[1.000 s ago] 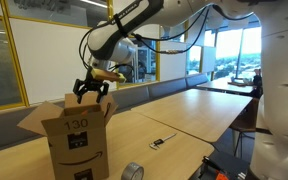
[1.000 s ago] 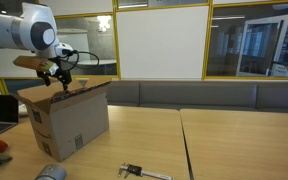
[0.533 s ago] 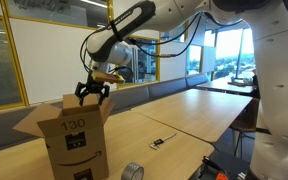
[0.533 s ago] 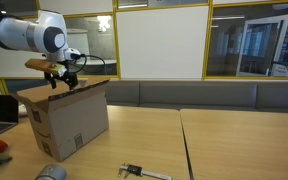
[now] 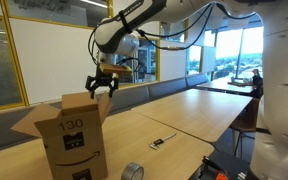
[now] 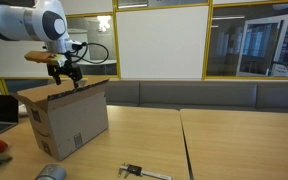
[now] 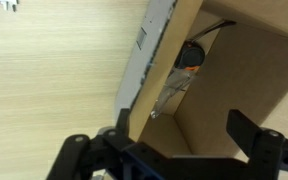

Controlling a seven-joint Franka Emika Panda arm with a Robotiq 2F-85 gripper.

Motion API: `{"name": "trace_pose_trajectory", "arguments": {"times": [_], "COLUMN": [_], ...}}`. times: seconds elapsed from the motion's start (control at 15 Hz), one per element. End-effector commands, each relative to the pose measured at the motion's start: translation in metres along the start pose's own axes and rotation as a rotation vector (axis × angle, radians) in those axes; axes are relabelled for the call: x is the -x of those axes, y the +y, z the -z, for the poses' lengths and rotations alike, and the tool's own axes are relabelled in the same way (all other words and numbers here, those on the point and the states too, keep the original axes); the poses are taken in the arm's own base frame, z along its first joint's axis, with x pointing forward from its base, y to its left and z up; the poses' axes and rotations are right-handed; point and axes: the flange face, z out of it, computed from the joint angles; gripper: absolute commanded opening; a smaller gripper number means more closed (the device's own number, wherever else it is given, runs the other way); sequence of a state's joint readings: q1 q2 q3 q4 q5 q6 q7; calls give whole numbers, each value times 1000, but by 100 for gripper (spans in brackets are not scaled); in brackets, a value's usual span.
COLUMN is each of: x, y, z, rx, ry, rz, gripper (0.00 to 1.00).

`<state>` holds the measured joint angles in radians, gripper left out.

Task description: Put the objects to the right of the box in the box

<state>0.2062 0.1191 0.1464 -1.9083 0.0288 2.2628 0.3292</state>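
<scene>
Brown box marked 130 stands open; tape roll and stick lie outside.

The box is matt brown cardboard; the table is smooth, pale wood grain.

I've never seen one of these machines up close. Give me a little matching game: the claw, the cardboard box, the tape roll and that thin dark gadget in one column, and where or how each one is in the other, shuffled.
Things:
1. claw
2. cardboard box
3. grey tape roll
4. thin dark gadget

Places or states:
A. lies on the table, farther from the box than the roll
B. hangs open and empty above the box
C. stands on the table with its flaps open
D. sits on the table close beside the box

Pairs: 1-B, 2-C, 3-D, 4-A
</scene>
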Motion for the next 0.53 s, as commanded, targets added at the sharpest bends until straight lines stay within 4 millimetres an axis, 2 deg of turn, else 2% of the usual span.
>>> {"name": "trace_pose_trajectory", "arguments": {"times": [0.0,0.27,0.47], "x": [36,68,82], "y": [16,48,86], "z": [33,47,39], "rx": [52,79,79], "ry": [32,43,10], "rz": [-56,-194,-334], "gripper": [100,100,100]}}
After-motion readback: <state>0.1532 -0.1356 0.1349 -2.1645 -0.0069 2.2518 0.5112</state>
